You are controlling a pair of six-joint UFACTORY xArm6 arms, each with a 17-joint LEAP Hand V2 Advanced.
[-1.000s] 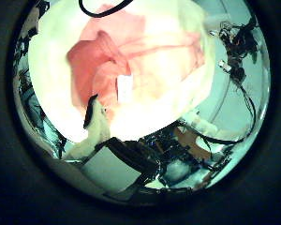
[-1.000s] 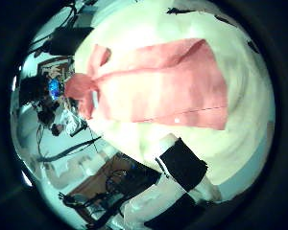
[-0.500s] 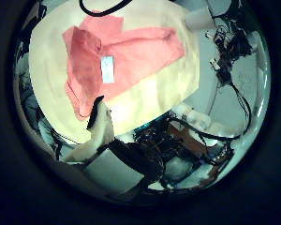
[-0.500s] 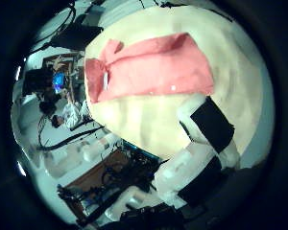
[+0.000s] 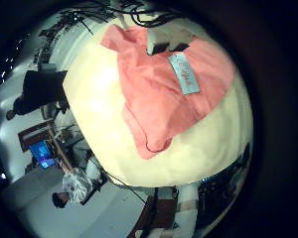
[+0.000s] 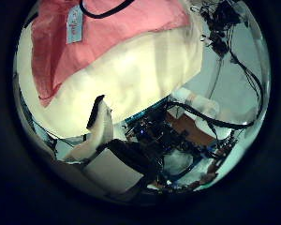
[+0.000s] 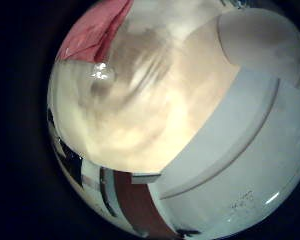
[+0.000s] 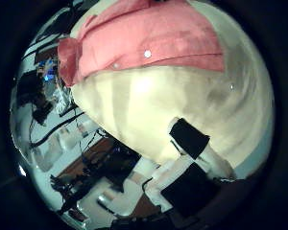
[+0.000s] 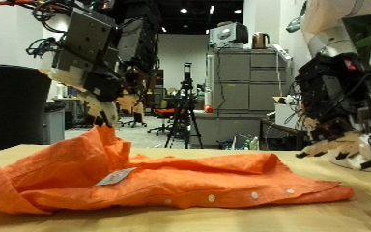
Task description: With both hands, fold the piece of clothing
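1. The orange button-up cloth shirt (image 9: 160, 184) lies crumpled on my pale wooden table (image 9: 366, 198).
2. My left hand (image 9: 102, 82) hangs above the shirt, fingers pinching a raised bit of its cloth.
3. My right hand (image 9: 340, 121) hovers beside the shirt, fingers loose, empty.

A pale wooden table (image 9: 366, 208) fills the foreground of the outside view, its surface smooth and light tan. Behind it stands a tall grey metal cabinet (image 9: 243, 92) with drawer fronts, and a dark box-shaped device (image 9: 229, 36) sits on top of that cabinet. Beside the cabinet, a black tripod stand (image 9: 185, 111) rises from the floor. A large black office chair (image 9: 12, 106) stands near the far corner of the table.
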